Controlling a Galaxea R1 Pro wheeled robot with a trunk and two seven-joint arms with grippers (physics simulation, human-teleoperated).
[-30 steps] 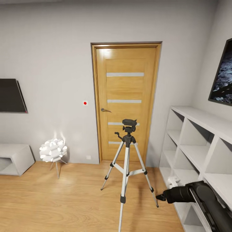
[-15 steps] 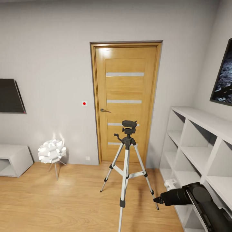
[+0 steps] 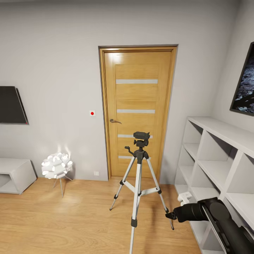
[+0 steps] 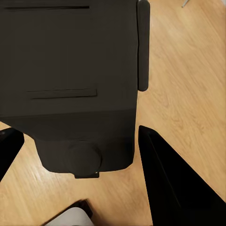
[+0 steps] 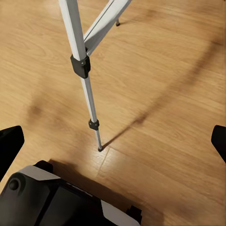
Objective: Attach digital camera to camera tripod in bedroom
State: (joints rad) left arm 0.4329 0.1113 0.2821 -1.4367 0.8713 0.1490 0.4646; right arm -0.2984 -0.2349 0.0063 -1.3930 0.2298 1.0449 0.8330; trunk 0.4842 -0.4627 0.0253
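since a second ago, right gripper [image 3: 171,215] has advanced toward the camera tripod [image 3: 138,176], now just beside its near right leg; fingers [image 5: 10,147] spread wide, empty. left gripper: state cannot be told. tripod stands before the wooden door [image 3: 137,109], shelving [image 3: 218,158] to its right, open floor [image 3: 63,222] to its left.

Camera tripod [image 3: 138,176] on wood floor [image 3: 63,218]
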